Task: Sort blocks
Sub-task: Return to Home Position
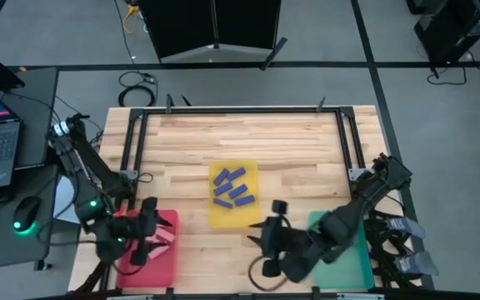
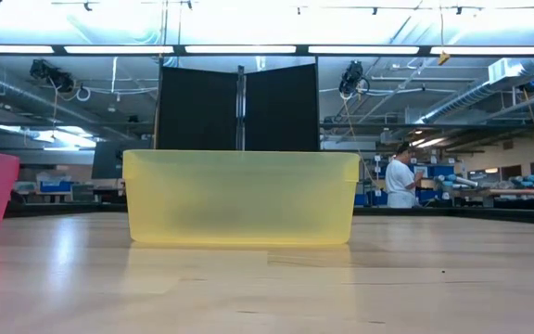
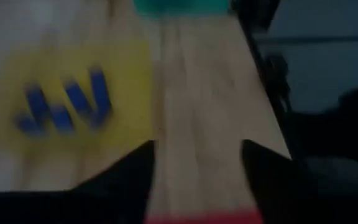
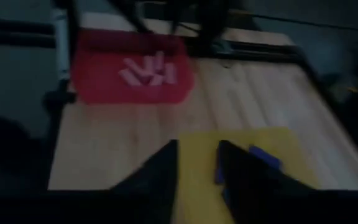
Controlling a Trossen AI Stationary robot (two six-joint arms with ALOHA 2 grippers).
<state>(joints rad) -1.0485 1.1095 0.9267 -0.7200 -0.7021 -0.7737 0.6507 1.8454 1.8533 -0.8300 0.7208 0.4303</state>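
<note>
Several blue blocks (image 1: 230, 187) lie in the yellow tray (image 1: 248, 217) at mid-table; they also show in the left wrist view as blue blocks (image 3: 64, 109). Several pink blocks (image 4: 148, 71) lie in the red tray (image 1: 161, 262) at the near left. No green blocks show. My left gripper (image 1: 144, 237) hovers open over the red tray; its fingers (image 3: 138, 174) stand apart with nothing between them. My right gripper (image 1: 265, 232) is open beside the yellow tray's near right corner, its fingers (image 4: 163, 171) a little apart over the tray's edge.
The teal tray (image 1: 361, 262) sits at the near right, mostly under my right arm. A black frame (image 1: 136, 133) borders the table's far half. In the low view the yellow tray (image 2: 239, 199) stands mid-table. Bare wood (image 1: 298, 158) lies between the trays. A person (image 2: 400, 181) stands far behind.
</note>
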